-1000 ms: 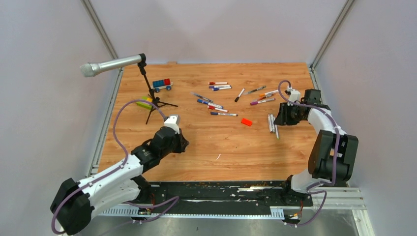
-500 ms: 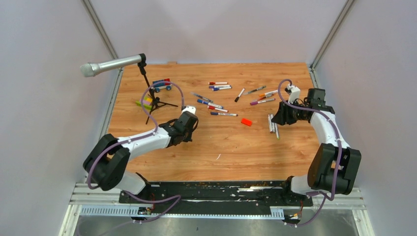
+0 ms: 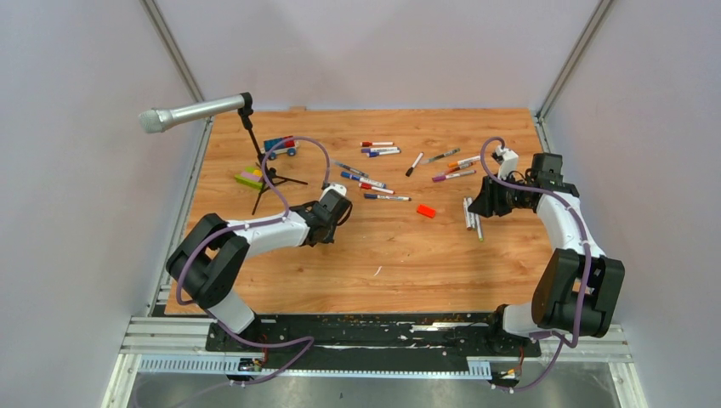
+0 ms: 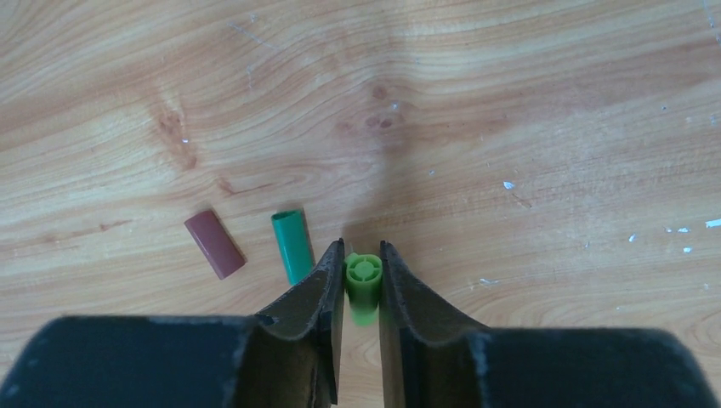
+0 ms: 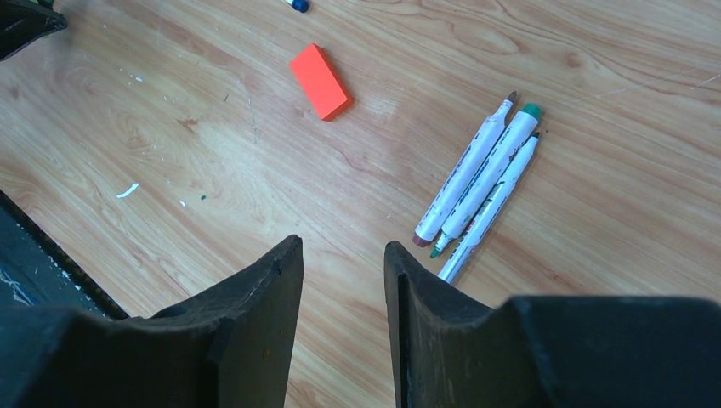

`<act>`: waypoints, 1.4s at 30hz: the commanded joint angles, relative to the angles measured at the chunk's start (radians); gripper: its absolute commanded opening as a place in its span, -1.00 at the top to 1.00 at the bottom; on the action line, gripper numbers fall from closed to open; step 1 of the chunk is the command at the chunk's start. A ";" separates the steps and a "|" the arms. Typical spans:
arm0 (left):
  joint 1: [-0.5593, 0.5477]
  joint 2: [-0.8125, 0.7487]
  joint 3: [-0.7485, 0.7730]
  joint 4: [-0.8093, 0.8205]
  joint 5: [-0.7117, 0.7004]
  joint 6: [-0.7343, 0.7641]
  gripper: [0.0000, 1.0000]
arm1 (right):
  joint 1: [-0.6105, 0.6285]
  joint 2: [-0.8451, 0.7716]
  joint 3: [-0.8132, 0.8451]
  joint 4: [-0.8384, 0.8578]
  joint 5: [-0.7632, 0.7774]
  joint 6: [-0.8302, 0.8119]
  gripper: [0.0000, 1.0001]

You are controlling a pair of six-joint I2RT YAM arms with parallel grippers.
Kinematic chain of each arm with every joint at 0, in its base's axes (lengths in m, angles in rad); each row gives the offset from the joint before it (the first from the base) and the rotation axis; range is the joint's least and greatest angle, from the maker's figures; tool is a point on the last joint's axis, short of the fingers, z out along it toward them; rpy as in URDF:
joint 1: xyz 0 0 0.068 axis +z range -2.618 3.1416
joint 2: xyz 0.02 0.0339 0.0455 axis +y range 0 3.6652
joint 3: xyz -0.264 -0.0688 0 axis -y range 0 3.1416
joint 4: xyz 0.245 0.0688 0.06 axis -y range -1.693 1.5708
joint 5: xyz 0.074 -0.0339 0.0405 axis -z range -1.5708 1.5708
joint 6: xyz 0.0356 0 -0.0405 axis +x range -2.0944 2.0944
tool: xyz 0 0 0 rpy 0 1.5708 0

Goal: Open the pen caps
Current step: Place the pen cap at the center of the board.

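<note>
We see the left gripper (image 4: 361,248) well left of the block (image 5: 320,81), jaws flanking a light green cap (image 4: 363,280), grip unclear to us, green cap (image 4: 292,245) and brown cap (image 4: 214,244) alongside, right gripper (image 5: 342,246) parted and empty, three pens (image 5: 476,183) right of the block.

Left arm (image 3: 255,234) stretched low and forward toward table centre, elbow near its base, wrist pitched down. Left gripper (image 4: 361,255) jaws narrowly apart, light green cap (image 4: 363,285) pinched between the fingers, touching both. Right arm (image 3: 565,221) folded, elbow high, forearm reaching inward to the left. Right gripper (image 5: 344,246) angled down, jaws standing partly apart.
</note>
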 commanded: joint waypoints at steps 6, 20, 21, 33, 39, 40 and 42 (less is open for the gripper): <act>0.002 -0.045 0.050 -0.023 -0.034 0.012 0.32 | -0.006 -0.033 0.030 0.000 -0.043 -0.023 0.17; 0.004 -0.269 0.028 0.118 0.191 0.020 0.03 | -0.006 -0.059 0.032 -0.009 -0.085 -0.031 0.17; 0.006 -0.261 0.036 0.124 0.212 0.014 0.02 | -0.005 -0.061 0.032 -0.011 -0.090 -0.034 0.17; 0.009 -0.444 -0.108 0.122 0.250 -0.097 -0.06 | 0.126 -0.049 0.023 -0.058 -0.219 -0.259 0.12; 0.018 -0.719 -0.245 0.035 0.177 -0.106 -0.81 | 0.352 0.001 0.101 -0.163 -0.168 -0.660 0.08; 0.019 -0.769 -0.267 0.019 0.172 -0.114 -0.90 | 0.373 0.023 0.121 -0.175 -0.170 -0.734 0.02; 0.020 -0.836 -0.305 -0.002 0.173 -0.136 -0.93 | 0.412 0.064 0.167 -0.162 -0.163 -0.760 -0.07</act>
